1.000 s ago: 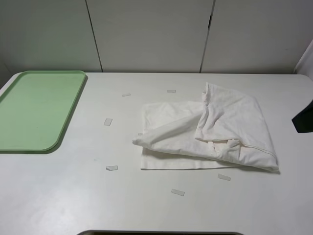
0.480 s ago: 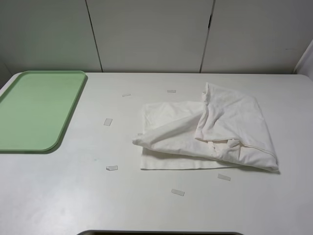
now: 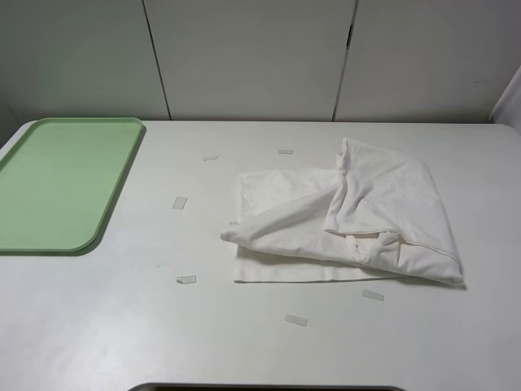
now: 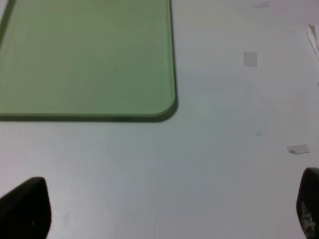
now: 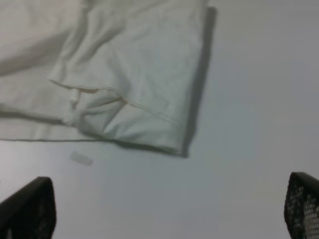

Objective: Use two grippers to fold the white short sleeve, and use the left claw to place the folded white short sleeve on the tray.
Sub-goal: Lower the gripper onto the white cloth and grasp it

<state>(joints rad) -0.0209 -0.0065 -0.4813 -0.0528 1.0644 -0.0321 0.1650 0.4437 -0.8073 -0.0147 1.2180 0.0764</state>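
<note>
The white short sleeve (image 3: pixel 346 216) lies loosely folded and rumpled on the table, right of centre, and neither arm appears in the exterior high view. The right wrist view shows its hemmed corner (image 5: pixel 134 79), with my right gripper (image 5: pixel 164 206) open above bare table short of the cloth and holding nothing. The pale green tray (image 3: pixel 61 183) rests empty at the far left. In the left wrist view my left gripper (image 4: pixel 167 209) is open over bare table near the tray's rounded corner (image 4: pixel 167 107), with nothing between its fingers.
Several small whitish tape strips (image 3: pixel 186 279) are scattered on the white table (image 3: pixel 122 326) around the shirt. A panelled wall (image 3: pixel 252 57) runs along the table's back edge. A dark edge (image 3: pixel 269 388) shows at the table's front.
The black piece of the right arm at the right edge of the exterior high view has pulled out of sight. The shirt and tray have not moved.
</note>
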